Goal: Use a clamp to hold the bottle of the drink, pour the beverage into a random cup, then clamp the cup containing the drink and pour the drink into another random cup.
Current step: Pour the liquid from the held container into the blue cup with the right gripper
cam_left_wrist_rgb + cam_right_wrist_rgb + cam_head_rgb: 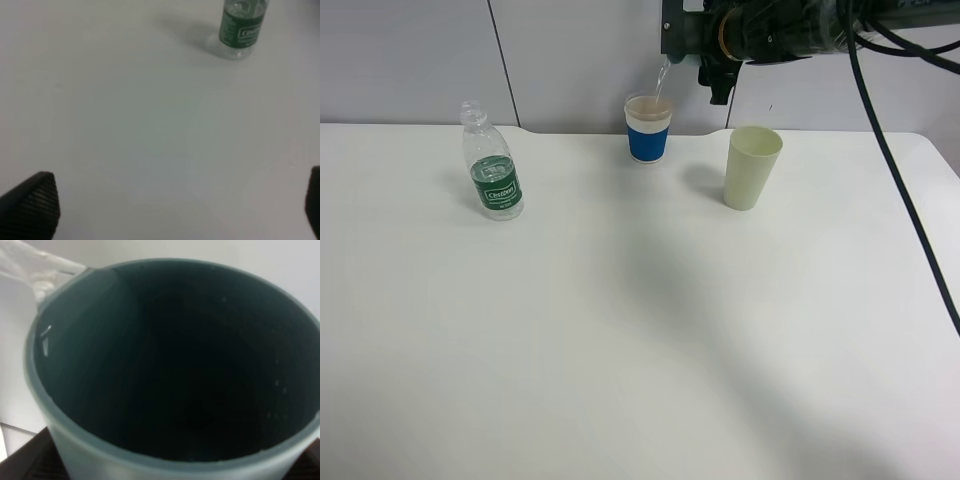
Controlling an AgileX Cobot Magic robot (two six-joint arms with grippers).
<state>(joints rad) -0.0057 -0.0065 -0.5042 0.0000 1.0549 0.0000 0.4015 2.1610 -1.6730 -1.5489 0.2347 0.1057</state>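
My right gripper [712, 62] is high at the back, shut on a dark teal cup [682, 28] that is tipped over sideways. A thin stream of liquid [662, 78] runs from it into the blue-banded paper cup [648, 128] below, which is nearly full. The right wrist view looks into the held cup's dark inside [175, 370], with liquid leaving at its rim [45, 275]. The clear bottle with a green label [492, 165] stands upright and uncapped at the left; it also shows in the left wrist view [242, 26]. My left gripper [170, 215] is open and empty above bare table.
A pale green cup [752, 166] stands upright to the right of the blue-banded cup. The white table [640, 340] ends at a grey wall just behind the cups. A black cable [910, 210] hangs from the right arm down the right side.
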